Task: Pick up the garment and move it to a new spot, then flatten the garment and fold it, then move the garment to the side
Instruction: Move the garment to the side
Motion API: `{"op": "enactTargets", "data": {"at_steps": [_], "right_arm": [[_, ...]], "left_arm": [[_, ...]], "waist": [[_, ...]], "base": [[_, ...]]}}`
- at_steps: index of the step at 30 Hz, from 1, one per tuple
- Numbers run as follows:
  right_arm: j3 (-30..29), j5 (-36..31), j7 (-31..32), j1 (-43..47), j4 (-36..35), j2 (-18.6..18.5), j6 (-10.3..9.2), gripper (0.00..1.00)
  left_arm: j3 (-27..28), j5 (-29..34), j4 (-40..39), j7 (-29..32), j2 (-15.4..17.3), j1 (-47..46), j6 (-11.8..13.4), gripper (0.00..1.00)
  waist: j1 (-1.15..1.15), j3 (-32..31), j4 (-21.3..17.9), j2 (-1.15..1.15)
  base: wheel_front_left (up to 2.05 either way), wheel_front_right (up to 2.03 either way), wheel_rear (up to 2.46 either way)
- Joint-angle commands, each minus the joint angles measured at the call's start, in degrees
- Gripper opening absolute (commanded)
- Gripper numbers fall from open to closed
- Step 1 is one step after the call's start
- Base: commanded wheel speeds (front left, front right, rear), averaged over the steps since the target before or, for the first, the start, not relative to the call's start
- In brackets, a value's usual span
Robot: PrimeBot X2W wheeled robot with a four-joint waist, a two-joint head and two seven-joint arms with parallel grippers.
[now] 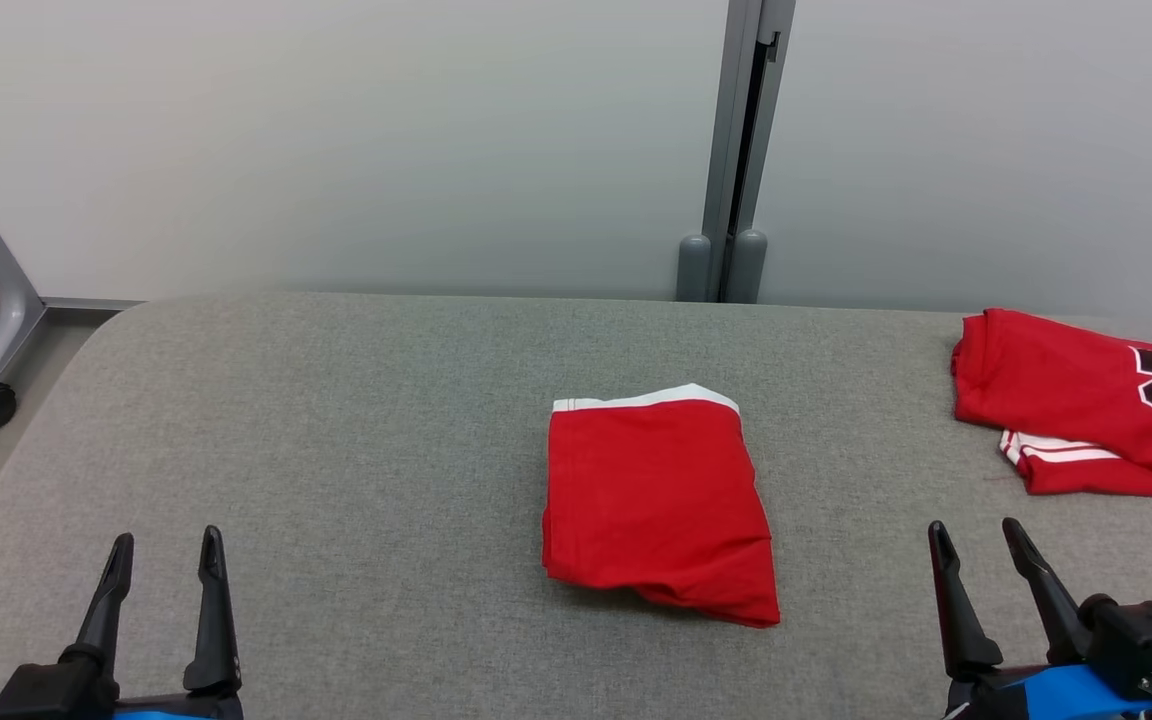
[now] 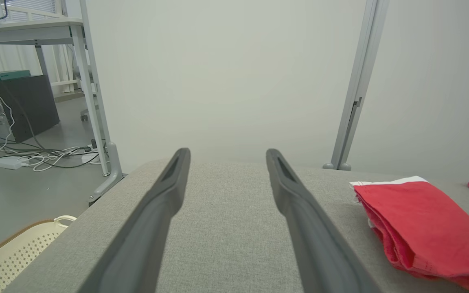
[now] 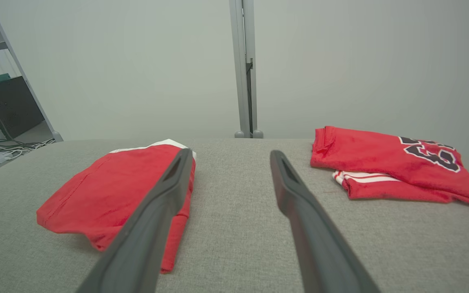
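**Head view: folded red garment point(image 1: 656, 500) lies between two open pincers**

The garment is a compact red rectangle with a white band along its far edge. It rests flat near the middle of the grey fabric surface point(image 1: 336, 420), and its near right corner sags into a loose fold. The left pincer point(image 1: 166, 537) stands at the lower left, well apart from the garment, with its two dark fingers spread and pointing away from the robot. The right pincer point(image 1: 974, 527) stands at the lower right, also spread, nearer to the garment but not touching it. The garment sits between the two and a little farther out than their fingertips.

In the left wrist view, the left pincer point(image 2: 227, 151) frames bare surface, and the garment point(image 2: 417, 219) lies off to its right, showing stacked layers along its edge. In the right wrist view, the right pincer point(image 3: 230, 151) is open over the surface. Its left finger overlaps the garment point(image 3: 108, 191) in the picture, with the cloth lying beyond and to the left.

A red numbered jersey point(image 1: 1076, 400) lies folded at the far right of the surface, well apart from the garment. A grey post point(image 1: 736, 150) rises behind the far edge.
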Motion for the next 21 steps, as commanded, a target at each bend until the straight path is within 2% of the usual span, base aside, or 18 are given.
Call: {"op": "enactTargets", "data": {"at_steps": [1,15,21], "right_arm": [[-0.08,0.26,-0.11,0.75,0.16,0.04,0.01,1.0],[0.29,1.03,-0.55,0.6,1.41,0.04,0.01,1.0],[0.68,0.82,-1.05,-2.89,4.21,0.03,0.02,1.0]], "left_arm": [[-0.26,-0.05,-0.18,-0.06,0.42,0.06,0.02,1.0],[-0.64,-0.5,-0.48,-0.3,0.77,0.36,0.85,1.0],[-1.06,-0.52,-0.27,-0.58,0.65,-0.85,1.15,1.0]], "waist": [[0.0,0.01,-0.03,0.0],[0.0,0.19,-0.06,0.0],[0.0,1.0,0.8,0.0]], "base": [[0.0,0.0,0.0],[0.0,0.0,0.0],[0.0,0.0,0.0]]}}
